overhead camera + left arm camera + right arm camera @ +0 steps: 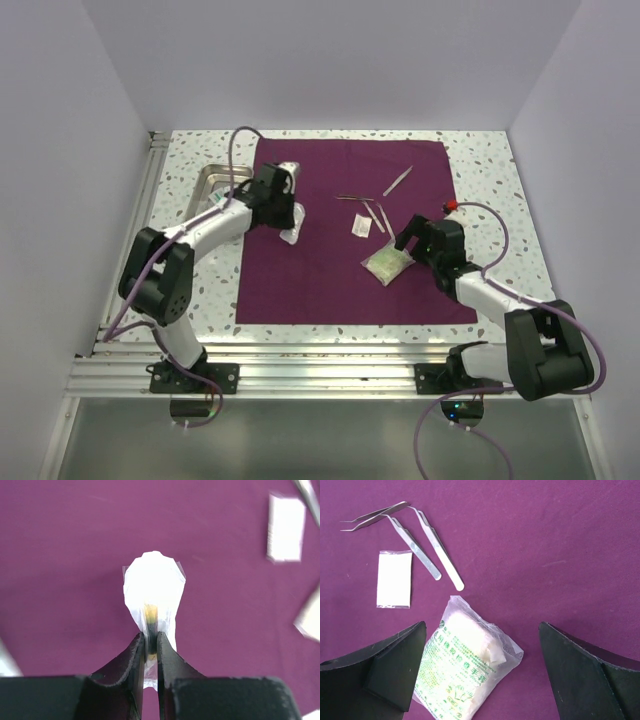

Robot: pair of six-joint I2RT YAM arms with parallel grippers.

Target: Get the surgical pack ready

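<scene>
The purple-maroon cloth lies spread flat on the table. The steel tray sits off its left edge, partly hidden by my left arm. My left gripper is shut on a white packet and holds it over the cloth's left part; the wrist view shows the gripper pinching its lower end. My right gripper is open just above a clear glove packet with green print. In the right wrist view the gripper straddles that packet without touching it.
Three steel tweezers and a small white sachet lie on the cloth's far middle; the right wrist view shows the tweezers and the sachet. A small red cable end is on my right gripper, above the cloth's right edge.
</scene>
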